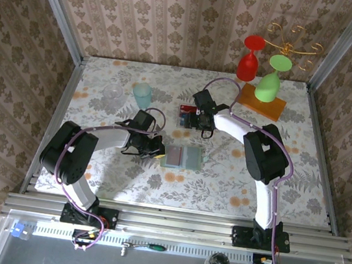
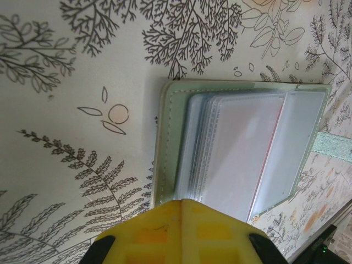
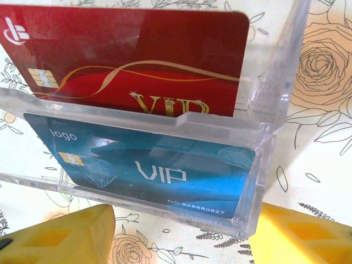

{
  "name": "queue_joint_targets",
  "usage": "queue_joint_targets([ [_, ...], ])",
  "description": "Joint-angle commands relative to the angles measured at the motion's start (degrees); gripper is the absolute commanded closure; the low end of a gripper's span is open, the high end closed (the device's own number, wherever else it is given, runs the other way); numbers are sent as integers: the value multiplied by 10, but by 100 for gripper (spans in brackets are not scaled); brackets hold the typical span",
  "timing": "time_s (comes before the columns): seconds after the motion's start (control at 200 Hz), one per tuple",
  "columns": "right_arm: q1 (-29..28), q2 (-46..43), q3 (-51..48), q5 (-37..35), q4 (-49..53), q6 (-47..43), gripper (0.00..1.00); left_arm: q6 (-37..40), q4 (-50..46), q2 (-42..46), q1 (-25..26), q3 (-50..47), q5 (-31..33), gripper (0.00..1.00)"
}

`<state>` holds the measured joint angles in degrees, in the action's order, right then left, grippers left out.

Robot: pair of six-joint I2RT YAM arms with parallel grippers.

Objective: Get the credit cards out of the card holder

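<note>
This is a robot test booth dressed up like a home. Patterned wallpaper (image 1: 179,14) lines the walls between bare aluminium posts (image 1: 56,7). A floral tablecloth (image 1: 221,184) covers the table. The left arm (image 1: 72,150) and right arm (image 1: 261,154) are bolted to a metal rail (image 1: 176,223).
</note>
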<state>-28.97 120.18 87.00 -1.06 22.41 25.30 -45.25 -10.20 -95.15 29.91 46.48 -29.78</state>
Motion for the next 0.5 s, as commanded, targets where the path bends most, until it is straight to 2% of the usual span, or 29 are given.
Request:
queue_joint_targets([
  [0.0, -6, -28, -9, -3, 3, 8, 36, -1, -2, 16, -2, -6, -9, 95],
  [0.29, -28, -102, -72, 33, 13, 38, 38, 2, -9, 24, 1, -3, -15, 96],
  [0.495, -51, -132, -104, 96, 21, 80, 43, 7, -22, 23, 5, -2, -9, 98],
])
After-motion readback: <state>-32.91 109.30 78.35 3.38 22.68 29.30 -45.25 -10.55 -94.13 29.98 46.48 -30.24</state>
